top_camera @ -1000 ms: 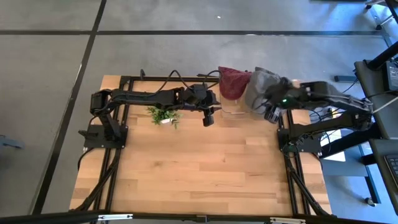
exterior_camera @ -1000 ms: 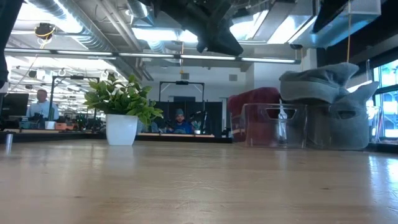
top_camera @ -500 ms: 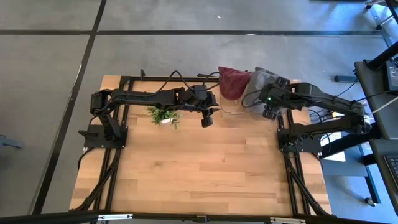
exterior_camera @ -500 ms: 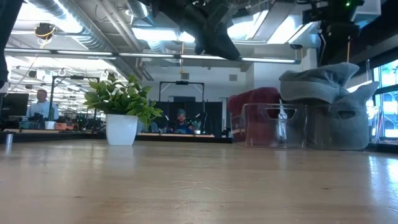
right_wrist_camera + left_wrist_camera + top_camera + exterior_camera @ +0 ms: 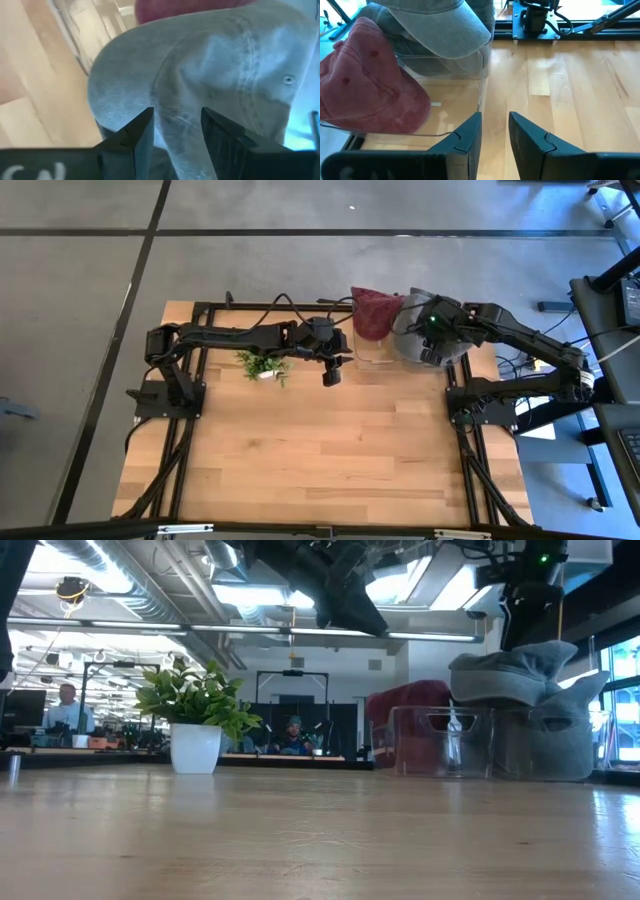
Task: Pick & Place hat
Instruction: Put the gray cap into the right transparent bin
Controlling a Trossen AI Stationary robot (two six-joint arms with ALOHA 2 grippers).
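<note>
A grey cap (image 5: 412,323) lies on top of a clear plastic bin (image 5: 372,355) at the table's far right, its brim sticking out over the bin's wall (image 5: 481,75). A red cap (image 5: 372,310) lies beside it, half in the bin (image 5: 370,95). My right gripper (image 5: 177,135) is open, pointing down just above the grey cap's crown (image 5: 220,65); in the low view it (image 5: 530,615) hangs right over the cap (image 5: 515,660). My left gripper (image 5: 495,132) is open and empty, above the table just left of the bin (image 5: 330,373).
A small potted plant (image 5: 263,364) stands on the table left of the bin, under my left arm; it also shows in the low view (image 5: 195,705). The bare wooden tabletop (image 5: 320,450) stretches toward the near edge. People sit in the room far behind (image 5: 292,735).
My right gripper has moved from the bin's right side toward the table's far left, over the grey cap, and has come down toward it, closing a little. The caps and the bin have not moved.
</note>
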